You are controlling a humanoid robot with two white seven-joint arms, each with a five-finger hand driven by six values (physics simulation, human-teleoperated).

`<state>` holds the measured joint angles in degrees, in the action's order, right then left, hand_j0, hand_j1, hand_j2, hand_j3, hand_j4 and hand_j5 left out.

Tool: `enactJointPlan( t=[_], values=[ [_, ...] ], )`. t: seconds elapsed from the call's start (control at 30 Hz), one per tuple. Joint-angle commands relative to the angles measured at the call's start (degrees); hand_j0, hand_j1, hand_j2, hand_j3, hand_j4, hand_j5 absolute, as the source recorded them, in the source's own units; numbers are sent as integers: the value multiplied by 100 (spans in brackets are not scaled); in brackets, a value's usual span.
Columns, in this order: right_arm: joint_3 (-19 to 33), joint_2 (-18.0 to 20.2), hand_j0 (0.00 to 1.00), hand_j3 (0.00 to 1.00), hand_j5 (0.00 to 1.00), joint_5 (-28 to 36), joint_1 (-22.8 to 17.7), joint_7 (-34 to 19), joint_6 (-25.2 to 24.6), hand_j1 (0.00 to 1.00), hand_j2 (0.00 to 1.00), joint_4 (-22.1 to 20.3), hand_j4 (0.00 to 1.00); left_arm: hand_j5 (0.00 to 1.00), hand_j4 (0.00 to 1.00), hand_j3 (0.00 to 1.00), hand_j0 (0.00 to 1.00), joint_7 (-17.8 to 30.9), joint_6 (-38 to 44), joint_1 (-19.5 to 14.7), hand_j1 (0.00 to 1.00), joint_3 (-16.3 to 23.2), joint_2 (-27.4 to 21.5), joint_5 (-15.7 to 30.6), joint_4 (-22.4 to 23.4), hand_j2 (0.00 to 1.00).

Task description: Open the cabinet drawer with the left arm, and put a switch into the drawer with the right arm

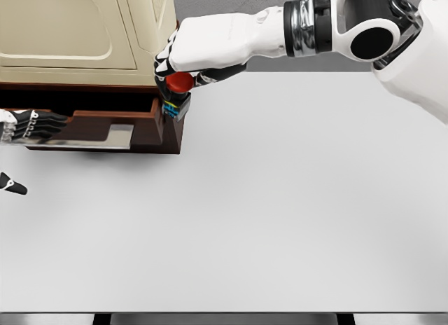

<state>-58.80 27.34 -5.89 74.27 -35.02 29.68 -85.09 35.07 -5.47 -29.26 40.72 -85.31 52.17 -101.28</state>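
A cream cabinet (70,31) stands at the back left of the table, its dark brown drawer (143,125) pulled out with a pale metal handle (119,137) on the front. My left hand (24,125) is at the left edge against the drawer front, fingers stretched flat along it. My right hand (175,69) reaches in from the upper right and is shut on the switch (176,94), a red round button on a dark body with blue and yellow parts. The switch hangs over the drawer's right front corner.
The white table (280,213) spreads wide to the right and front of the cabinet. The cabinet body overhangs the back of the drawer. The table's front edge runs along the bottom of the view.
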Motion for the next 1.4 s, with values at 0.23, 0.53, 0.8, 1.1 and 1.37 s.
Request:
enactJointPlan(
  t=[0.23, 0.53, 0.8, 1.1, 1.37],
  values=[
    [9, -1, 46, 46, 46, 26, 26, 2, -24, 46, 46, 1, 46, 100, 100, 100, 100, -7, 2, 140, 100, 6, -74, -49, 3, 100],
    [9, -1, 46, 46, 46, 26, 35, 2, -24, 46, 46, 1, 46, 100, 100, 100, 100, -7, -7, 316, 100, 6, -240, -49, 3, 100],
    [18, -19, 46, 46, 46, 35, 79, 2, -32, 46, 46, 1, 46, 100, 100, 100, 100, -7, -7, 395, 100, -3, -276, -49, 3, 100],
    [1, -511, 46, 46, 46, 35, 184, 2, -252, 46, 46, 308, 46, 100, 100, 100, 100, -7, -42, 386, 100, -38, -232, -31, -6, 100],
    [-35, -783, 46, 46, 46, 18, 202, 2, -314, 46, 46, 572, 46, 100, 100, 100, 100, -7, -42, 412, 100, -29, -276, 57, -6, 100]
  ],
)
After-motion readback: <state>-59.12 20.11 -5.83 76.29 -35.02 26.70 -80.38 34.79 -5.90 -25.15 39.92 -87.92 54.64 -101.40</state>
